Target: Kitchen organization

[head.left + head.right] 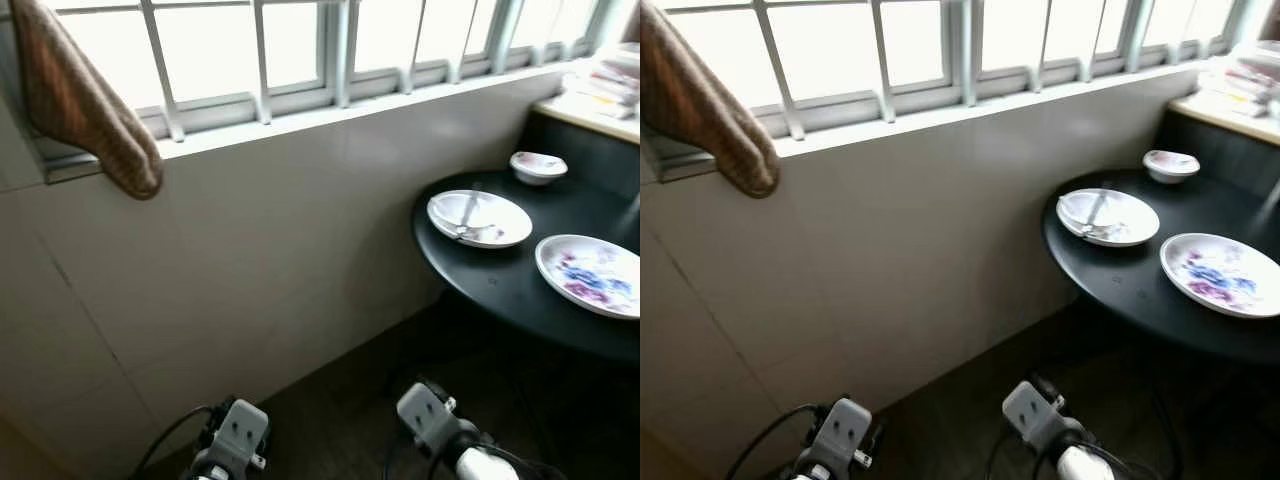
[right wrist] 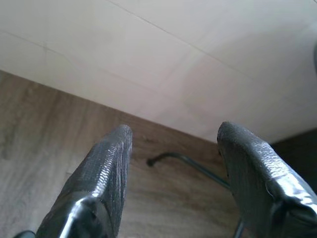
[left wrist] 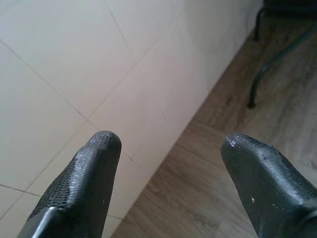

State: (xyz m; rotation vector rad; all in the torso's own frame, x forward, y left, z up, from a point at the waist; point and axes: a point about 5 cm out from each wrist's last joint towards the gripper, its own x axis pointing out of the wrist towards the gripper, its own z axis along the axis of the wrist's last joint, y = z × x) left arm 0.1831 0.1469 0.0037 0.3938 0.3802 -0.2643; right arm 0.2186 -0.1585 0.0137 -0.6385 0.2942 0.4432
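Tiled wall (image 1: 250, 260) under a bright window, round black table (image 1: 500, 290) off at 2 o'clock. Holding three dishes: plate with a spoon (image 1: 466, 222), handle pointing 12-ish. Left gripper (image 3: 168, 148) and right gripper (image 2: 173, 136) both spread wide, carrying nothing, hanging low. Could easily clip the table edge while stepping in and rattle those dishes.

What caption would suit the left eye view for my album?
Round black table beside a tiled wall, holding a spoon on a white plate, a floral plate and a small bowl.
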